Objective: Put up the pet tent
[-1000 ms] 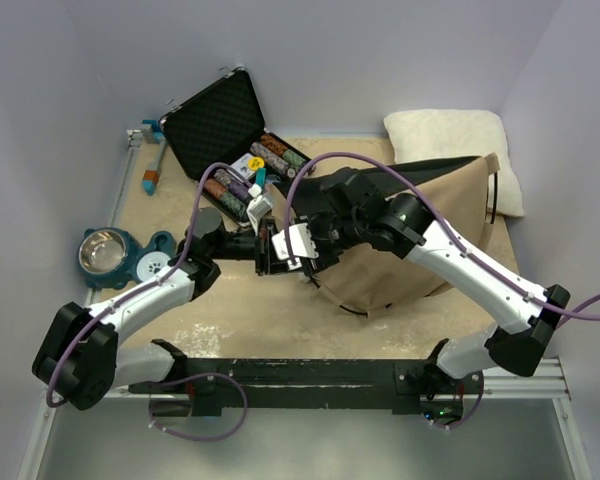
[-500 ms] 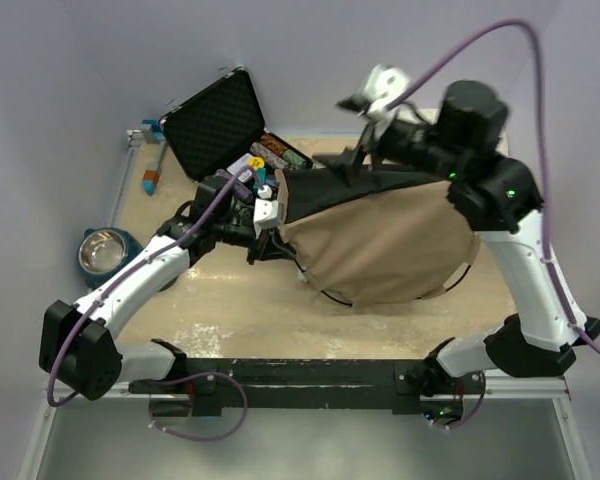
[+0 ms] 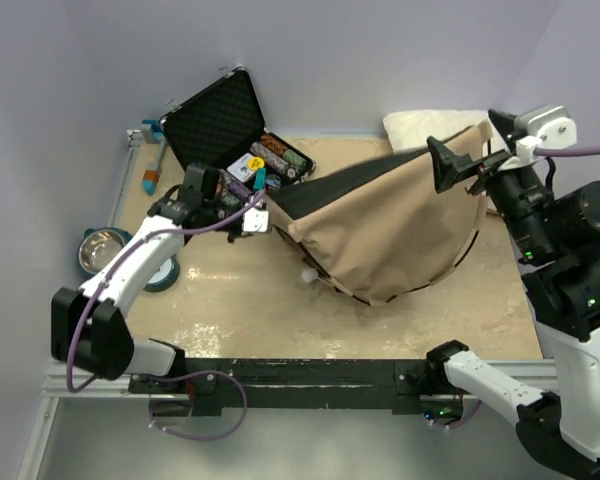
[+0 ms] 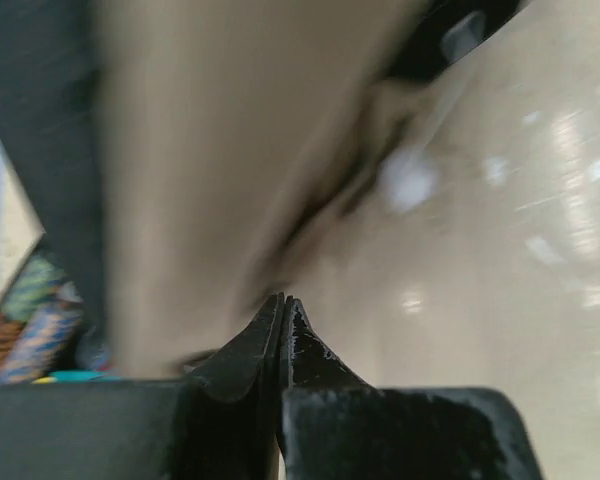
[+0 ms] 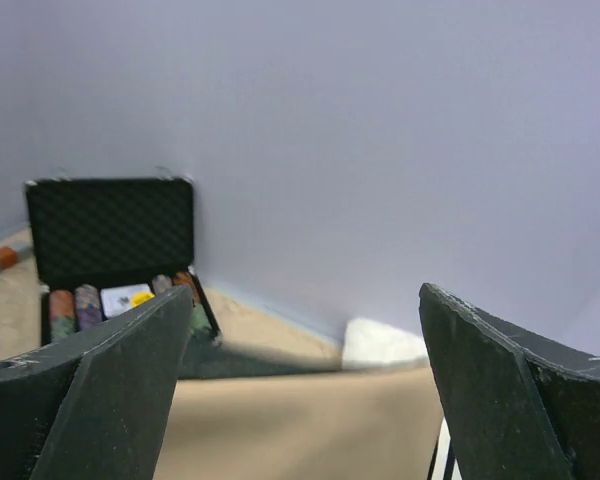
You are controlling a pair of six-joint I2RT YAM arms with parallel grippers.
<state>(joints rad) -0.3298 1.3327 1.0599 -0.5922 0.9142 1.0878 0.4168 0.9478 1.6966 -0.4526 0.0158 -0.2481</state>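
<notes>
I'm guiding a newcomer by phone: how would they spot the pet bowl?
Go to the table's left edge, on the near side of the open black case. The bowl sits there in a blue holder; it is the only shiny, round metal thing around.

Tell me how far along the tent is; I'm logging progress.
Done: tent unfolded, canvas bowed out. In hand: nothing visibly; right gripper open above its end, left gripper shut beside its corner. Left: black floor shows, so it seems on its side; stand it up.
</notes>
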